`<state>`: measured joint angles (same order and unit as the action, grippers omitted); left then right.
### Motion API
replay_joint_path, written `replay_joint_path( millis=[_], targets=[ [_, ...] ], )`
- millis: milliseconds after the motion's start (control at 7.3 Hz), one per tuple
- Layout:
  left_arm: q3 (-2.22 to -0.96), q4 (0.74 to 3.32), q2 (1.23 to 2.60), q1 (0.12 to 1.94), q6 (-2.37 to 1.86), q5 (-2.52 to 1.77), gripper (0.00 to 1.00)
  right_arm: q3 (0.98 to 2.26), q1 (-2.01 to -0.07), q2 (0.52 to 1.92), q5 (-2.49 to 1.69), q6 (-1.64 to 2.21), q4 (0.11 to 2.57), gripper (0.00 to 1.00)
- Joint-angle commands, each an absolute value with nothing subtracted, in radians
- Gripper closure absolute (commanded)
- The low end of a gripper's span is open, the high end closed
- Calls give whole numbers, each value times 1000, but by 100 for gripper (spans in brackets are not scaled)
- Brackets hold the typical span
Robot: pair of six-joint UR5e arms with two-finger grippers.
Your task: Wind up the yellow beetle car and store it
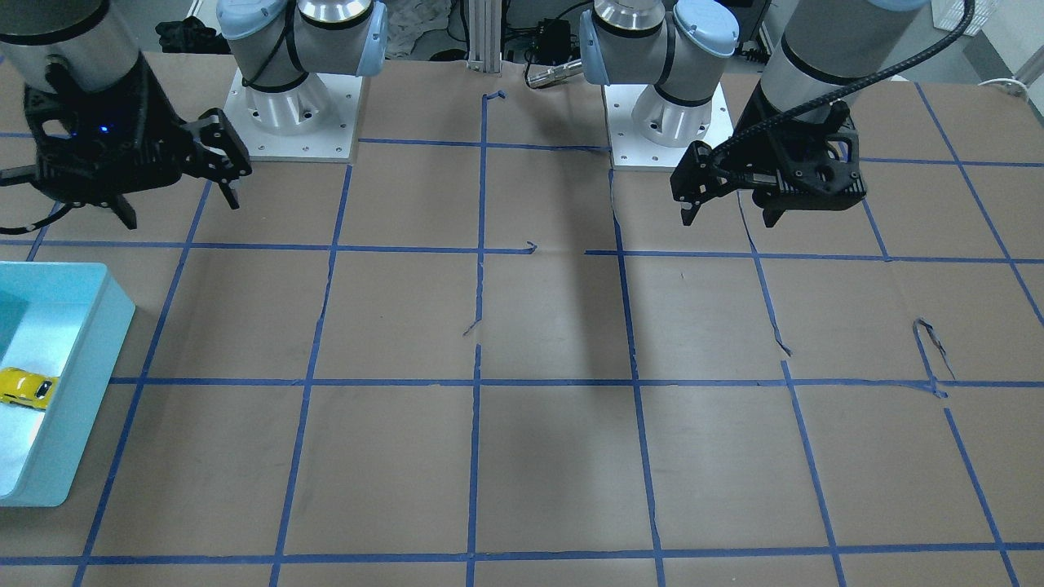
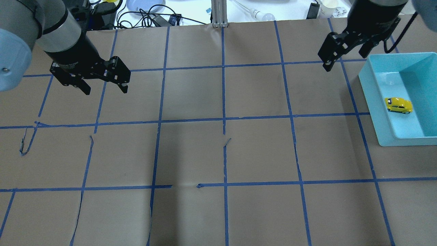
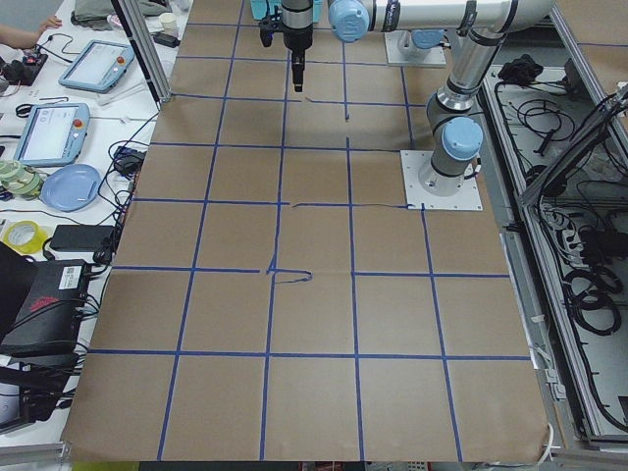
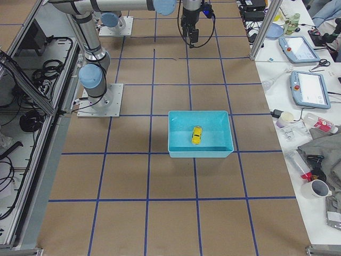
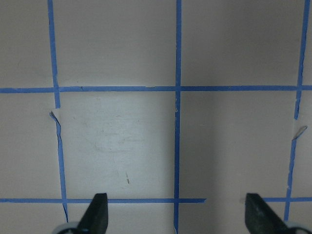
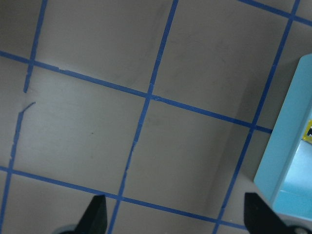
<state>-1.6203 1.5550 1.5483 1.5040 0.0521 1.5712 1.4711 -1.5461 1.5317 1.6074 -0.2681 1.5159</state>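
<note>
The yellow beetle car (image 2: 398, 105) lies on the floor of a light-blue bin (image 2: 370, 99) at the table's right side. It also shows in the front view (image 1: 24, 386) and the right side view (image 4: 196, 135). My right gripper (image 2: 345, 61) hangs open and empty above the table, just left of the bin's far corner; its wrist view shows the open gripper (image 6: 176, 214) and the bin's wall (image 6: 287, 146). My left gripper (image 2: 106, 90) hangs open and empty over the far left of the table, nothing between the gripper's fingertips in its wrist view (image 5: 176, 214).
Brown paper with a blue tape grid (image 2: 223, 119) covers the table. The two arm bases (image 1: 294, 114) (image 1: 669, 122) stand at the robot's edge. Cables, a plate and small items (image 2: 143, 7) lie past the far edge.
</note>
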Motion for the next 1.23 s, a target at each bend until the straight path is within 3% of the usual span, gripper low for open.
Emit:
replay_joint_path(
  millis=[0,1096],
  targets=[
    [-1620,1548,1543,1493,55,1565,0,1471,-1604,1528,1541,31,1517,0],
    [-1624,1545,1543,1488,64,1560,0,1473,-1605,1503,1554,109,1526,0]
  ],
)
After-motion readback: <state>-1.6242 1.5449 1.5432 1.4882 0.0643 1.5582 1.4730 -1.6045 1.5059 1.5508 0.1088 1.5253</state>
